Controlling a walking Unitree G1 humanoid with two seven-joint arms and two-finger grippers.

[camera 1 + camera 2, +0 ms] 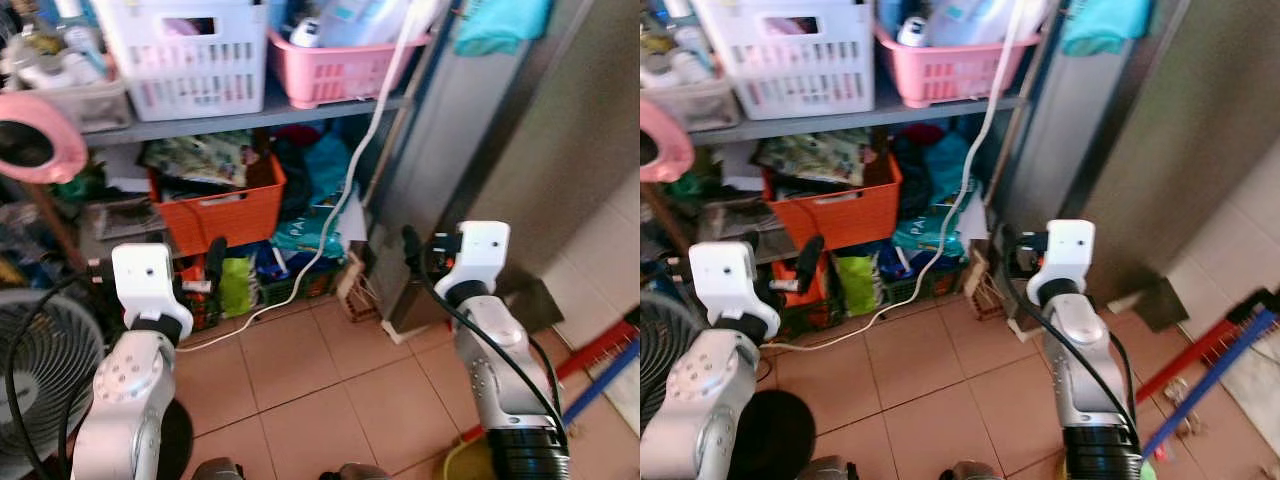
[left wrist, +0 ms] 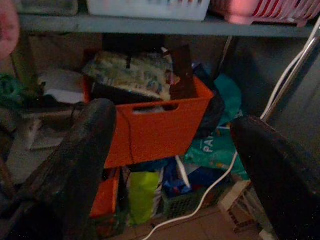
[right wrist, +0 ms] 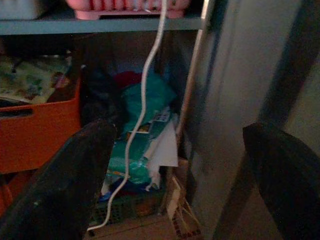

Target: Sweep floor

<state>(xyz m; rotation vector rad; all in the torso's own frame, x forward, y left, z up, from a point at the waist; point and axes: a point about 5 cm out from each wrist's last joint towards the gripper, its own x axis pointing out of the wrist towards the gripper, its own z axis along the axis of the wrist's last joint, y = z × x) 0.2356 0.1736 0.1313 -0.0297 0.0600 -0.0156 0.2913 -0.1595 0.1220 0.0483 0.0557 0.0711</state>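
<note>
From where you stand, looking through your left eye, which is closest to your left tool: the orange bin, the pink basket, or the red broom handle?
1. Orange bin: low on the shelf, just ahead of the left tool.
2. Pink basket: on the upper shelf, further right.
3. Red broom handle: on the floor at the far right, beyond the right arm.

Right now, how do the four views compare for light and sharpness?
Left and right eye views: bright daylight, slightly soft, the orange bin and white cord easy to read. Left wrist view: dim, its fingers blurred dark shapes. Right wrist view: darker still, the shelf contents murky, the cord still traceable.
</note>
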